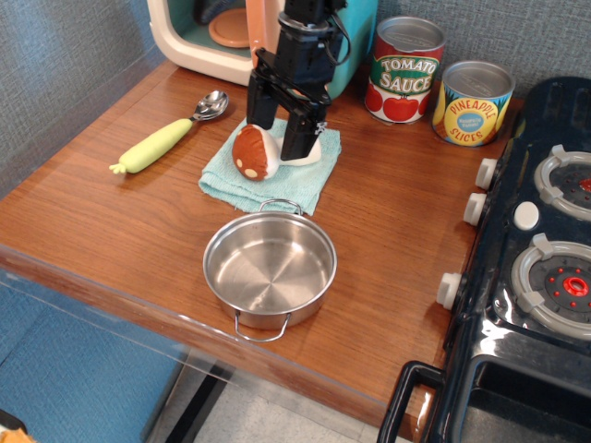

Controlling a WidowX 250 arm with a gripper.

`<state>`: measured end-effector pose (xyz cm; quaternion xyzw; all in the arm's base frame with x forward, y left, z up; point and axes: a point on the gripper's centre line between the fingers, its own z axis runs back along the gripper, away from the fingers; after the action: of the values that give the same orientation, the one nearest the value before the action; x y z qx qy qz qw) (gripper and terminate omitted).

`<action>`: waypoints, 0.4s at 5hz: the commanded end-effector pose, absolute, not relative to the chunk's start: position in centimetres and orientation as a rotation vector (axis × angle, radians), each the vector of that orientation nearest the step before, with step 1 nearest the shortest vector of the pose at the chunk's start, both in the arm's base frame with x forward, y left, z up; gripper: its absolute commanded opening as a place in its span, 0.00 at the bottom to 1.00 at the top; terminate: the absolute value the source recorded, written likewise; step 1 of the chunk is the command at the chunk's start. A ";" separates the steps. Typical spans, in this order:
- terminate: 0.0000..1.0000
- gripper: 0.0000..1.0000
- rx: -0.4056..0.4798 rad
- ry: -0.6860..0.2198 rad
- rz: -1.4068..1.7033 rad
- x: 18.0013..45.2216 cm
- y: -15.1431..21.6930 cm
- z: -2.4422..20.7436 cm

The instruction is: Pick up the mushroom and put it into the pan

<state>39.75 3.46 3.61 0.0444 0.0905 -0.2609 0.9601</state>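
I find the gripper (281, 129) spread, its fingers straddling the mushroom (255, 150), not pinching it. The mushroom lies on the teal cloth (268, 177), just behind the pan (270, 269), which sits nearer the counter's front edge.

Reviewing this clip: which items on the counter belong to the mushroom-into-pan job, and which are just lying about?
Part of the job:
mushroom, on the teal cloth
pan, empty
gripper, open jaws straddling the mushroom

Just lying about:
spoon
tomato sauce can
pineapple can
toy microwave
toy stove
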 end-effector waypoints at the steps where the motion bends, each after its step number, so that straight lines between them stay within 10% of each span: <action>1: 0.00 0.00 0.127 0.142 -0.555 39.6 3.4 5.6; 2: 0.00 0.00 0.127 0.109 -0.552 39.5 3.6 6.7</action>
<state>39.39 3.53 3.49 0.0491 0.0941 -0.2754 0.9554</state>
